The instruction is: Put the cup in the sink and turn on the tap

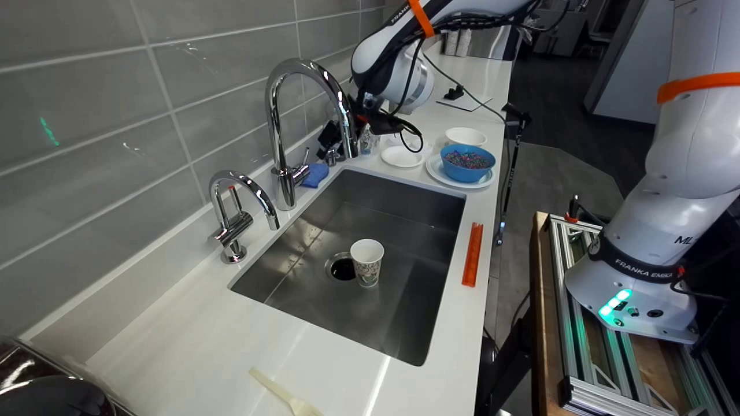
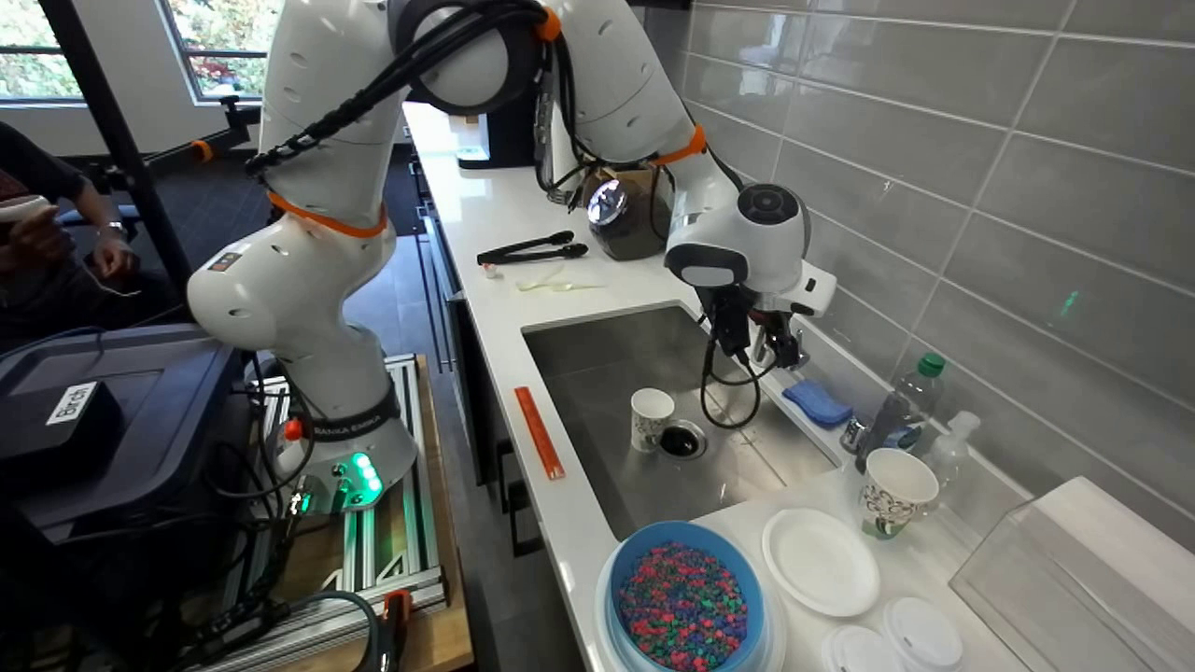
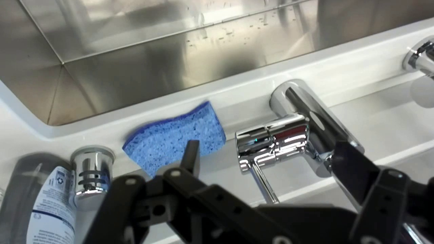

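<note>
The whitish patterned cup [image 1: 367,266] stands upright in the steel sink [image 1: 404,231], right beside the drain hole; it also shows in an exterior view [image 2: 651,420]. The tall chrome tap [image 1: 276,121] arches over the sink's wall-side edge. In the wrist view its body and thin lever [image 3: 264,183] lie between my spread fingers. My gripper [image 3: 268,152] is open and holds nothing. One finger is over the sponge side, the other overlaps the tap's column; I cannot tell if it touches. In an exterior view my gripper [image 2: 780,345] hangs by the tap, mostly hiding it. No water stream shows.
A blue sponge [image 3: 179,135], a bottle [image 2: 901,411] and a larger paper cup [image 2: 896,490] stand along the wall side. A shorter chrome tap [image 1: 234,219] stands beside the tall one. A blue bowl [image 2: 686,597] and white plate [image 2: 822,562] lie at the sink's end.
</note>
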Available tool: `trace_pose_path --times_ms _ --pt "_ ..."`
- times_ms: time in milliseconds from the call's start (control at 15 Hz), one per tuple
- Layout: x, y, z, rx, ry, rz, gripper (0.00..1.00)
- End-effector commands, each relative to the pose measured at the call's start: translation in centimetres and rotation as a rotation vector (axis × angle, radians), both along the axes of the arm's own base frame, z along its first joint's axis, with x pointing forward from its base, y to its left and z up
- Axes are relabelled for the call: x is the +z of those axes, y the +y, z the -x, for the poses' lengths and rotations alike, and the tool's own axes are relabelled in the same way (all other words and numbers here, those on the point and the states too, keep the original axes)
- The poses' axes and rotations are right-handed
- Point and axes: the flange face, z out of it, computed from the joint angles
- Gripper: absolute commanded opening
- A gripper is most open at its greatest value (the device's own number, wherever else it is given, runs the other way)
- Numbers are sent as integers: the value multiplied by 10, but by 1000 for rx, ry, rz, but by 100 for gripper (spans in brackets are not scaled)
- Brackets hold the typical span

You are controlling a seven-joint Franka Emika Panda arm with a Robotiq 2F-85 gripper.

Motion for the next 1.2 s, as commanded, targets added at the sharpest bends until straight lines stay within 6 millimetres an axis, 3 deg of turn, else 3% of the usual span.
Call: trace_pose_path --times_ms 0,400,933,1000,1133 --pt "-2 -8 -24 -28 -22 -51 100" --pt "-2 -17 -49 -64 -52 -87 100" --pt "-9 -25 -60 -79 -48 -83 97" --pt "-10 -28 -60 -84 -47 -83 91" --pt "-11 -31 -60 -92 -46 -83 70"
